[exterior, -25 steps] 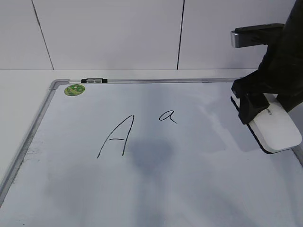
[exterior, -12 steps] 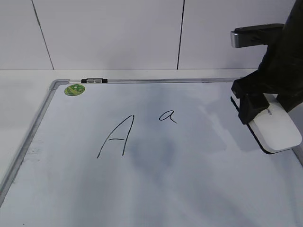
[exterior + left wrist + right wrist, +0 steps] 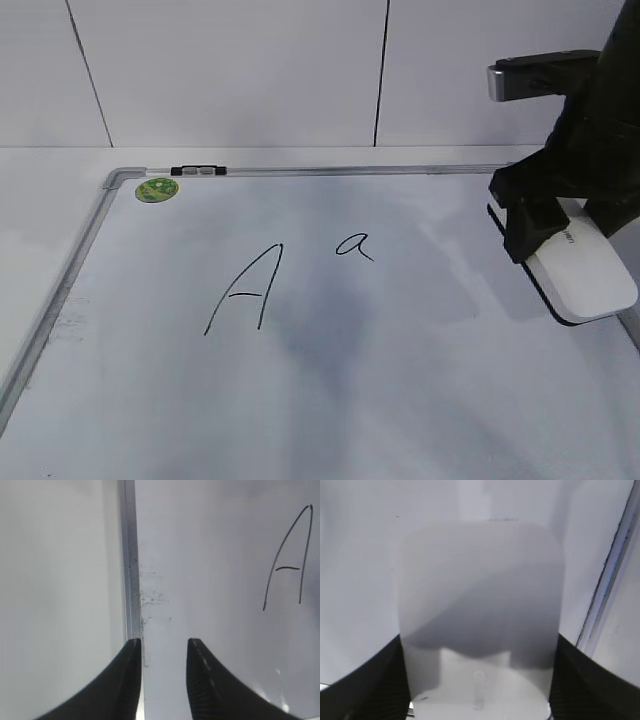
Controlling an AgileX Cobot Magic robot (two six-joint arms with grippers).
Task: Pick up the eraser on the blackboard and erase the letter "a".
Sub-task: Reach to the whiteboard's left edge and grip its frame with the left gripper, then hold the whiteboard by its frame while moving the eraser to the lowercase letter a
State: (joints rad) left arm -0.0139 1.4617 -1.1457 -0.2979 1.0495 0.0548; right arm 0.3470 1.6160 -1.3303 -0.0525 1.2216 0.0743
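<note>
The white eraser point(image 3: 585, 275) lies on the blackboard point(image 3: 400, 400) at its right edge. My right gripper point(image 3: 535, 225) stands over the eraser's far end, one black finger against each long side. In the right wrist view the eraser point(image 3: 480, 605) fills the gap of the right gripper point(image 3: 479, 645), and both fingers touch its sides. The small letter "a" point(image 3: 354, 245) is in the board's middle, well left of the eraser. My left gripper point(image 3: 162, 642) is open and empty over the board's left frame point(image 3: 131, 580). It is out of the exterior view.
A large uppercase "A" point(image 3: 245, 290) is left of the small "a" and also shows in the left wrist view point(image 3: 287, 565). A green sticker point(image 3: 157, 189) and a black clip point(image 3: 199, 171) sit at the board's far left corner. A white wall stands behind.
The soft grey shadow on the middle of the board has shifted a little. The right gripper and the eraser have stayed in place.
</note>
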